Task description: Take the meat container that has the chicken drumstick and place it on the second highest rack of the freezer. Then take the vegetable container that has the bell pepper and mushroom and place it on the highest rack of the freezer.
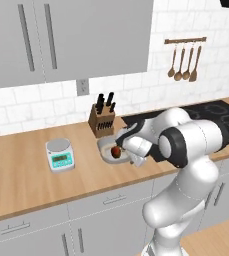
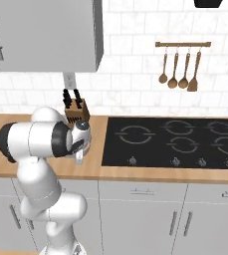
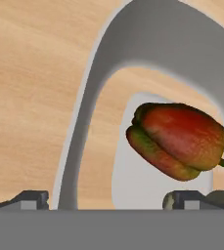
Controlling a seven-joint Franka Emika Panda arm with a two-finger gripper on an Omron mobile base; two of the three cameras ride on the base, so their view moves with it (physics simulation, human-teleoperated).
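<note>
Fingers (image 3: 33,199) of the gripper (image 3: 111,200) are spread wide astride the grey container's (image 3: 84,127) rim. The bell pepper (image 3: 179,140) is seen inside the container, which sits mid-counter just in front of the knife block (image 1: 102,120).

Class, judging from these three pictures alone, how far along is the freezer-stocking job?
Done: nothing here confirms the drumstick step; no meat container sits on the counter. In hand: the gripper is down at the vegetable container holding the bell pepper, fingertips straddling its rim; grip not clear. Left: lift it and carry it to the freezer's highest rack.
</note>
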